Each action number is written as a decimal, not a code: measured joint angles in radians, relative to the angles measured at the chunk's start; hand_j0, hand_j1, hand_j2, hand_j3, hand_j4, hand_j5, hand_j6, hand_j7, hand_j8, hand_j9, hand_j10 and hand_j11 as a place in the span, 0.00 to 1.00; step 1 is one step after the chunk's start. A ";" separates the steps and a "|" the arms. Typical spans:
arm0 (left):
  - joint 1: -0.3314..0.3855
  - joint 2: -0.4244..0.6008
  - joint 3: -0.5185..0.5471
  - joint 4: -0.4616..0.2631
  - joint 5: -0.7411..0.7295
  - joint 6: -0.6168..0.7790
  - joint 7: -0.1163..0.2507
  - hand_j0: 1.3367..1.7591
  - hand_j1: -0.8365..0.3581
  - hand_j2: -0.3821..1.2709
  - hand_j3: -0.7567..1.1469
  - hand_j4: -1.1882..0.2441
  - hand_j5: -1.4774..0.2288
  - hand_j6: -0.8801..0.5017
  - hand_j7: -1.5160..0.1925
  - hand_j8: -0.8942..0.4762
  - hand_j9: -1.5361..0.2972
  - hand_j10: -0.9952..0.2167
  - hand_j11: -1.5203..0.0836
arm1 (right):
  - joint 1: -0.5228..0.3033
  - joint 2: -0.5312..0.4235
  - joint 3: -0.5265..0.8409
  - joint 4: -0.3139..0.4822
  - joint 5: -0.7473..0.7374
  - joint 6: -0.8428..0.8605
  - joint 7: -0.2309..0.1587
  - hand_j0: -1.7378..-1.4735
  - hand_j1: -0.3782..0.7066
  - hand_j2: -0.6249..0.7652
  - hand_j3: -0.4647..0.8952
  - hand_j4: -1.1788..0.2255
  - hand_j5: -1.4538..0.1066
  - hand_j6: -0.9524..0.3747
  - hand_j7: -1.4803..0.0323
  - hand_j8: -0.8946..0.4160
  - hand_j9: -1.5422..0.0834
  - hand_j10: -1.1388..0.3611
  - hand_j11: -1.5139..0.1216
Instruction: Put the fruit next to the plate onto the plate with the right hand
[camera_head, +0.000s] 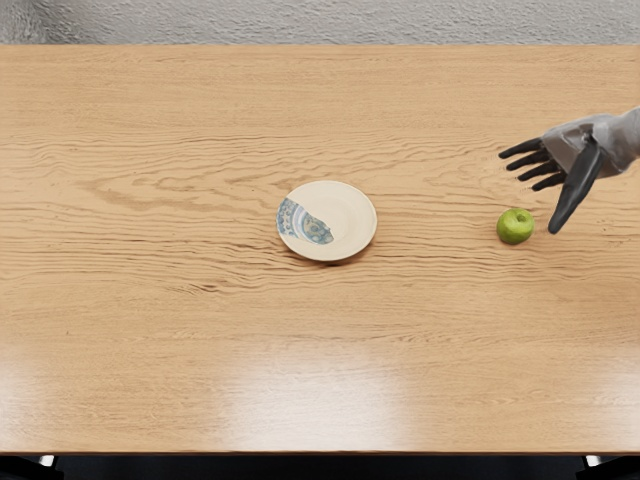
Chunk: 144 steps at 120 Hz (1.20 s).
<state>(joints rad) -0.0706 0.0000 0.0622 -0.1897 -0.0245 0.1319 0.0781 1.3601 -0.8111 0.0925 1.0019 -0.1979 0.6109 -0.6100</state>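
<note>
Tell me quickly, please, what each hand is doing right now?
Left hand: not in view.
Right hand: open, fingers spread, holding nothing, just above and right of the green apple.

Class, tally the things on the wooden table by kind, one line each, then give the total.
Green apple: 1
Plate, cream with a blue pattern: 1
Total: 2
</note>
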 joint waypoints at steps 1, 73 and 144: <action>0.000 0.000 0.000 0.000 0.000 0.000 0.000 0.76 0.99 0.23 0.40 0.82 0.86 0.63 0.88 0.65 0.83 0.81 0.94 | 0.000 -0.002 0.001 0.000 0.000 0.000 0.000 0.30 0.03 0.45 0.34 0.84 0.93 0.72 0.98 0.68 0.95 0.76 0.93; 0.000 0.000 0.000 0.000 0.000 0.000 0.000 0.76 0.99 0.23 0.40 0.82 0.86 0.63 0.88 0.65 0.83 0.81 0.94 | 0.101 0.039 -0.216 0.187 -0.305 -0.431 -0.001 0.30 0.03 0.45 0.34 0.84 0.93 0.71 0.98 0.68 0.95 0.76 0.93; 0.000 0.000 0.000 0.000 0.000 0.000 0.000 0.76 0.99 0.23 0.40 0.82 0.86 0.63 0.88 0.65 0.83 0.81 0.94 | -0.064 0.091 -0.199 0.268 -0.331 -0.797 -0.001 0.30 0.13 0.44 0.34 0.77 0.85 0.64 0.90 0.61 0.87 0.69 0.85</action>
<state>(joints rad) -0.0706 0.0000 0.0625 -0.1896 -0.0244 0.1319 0.0781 1.2963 -0.7201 -0.1066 1.2702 -0.5294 -0.1864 -0.6109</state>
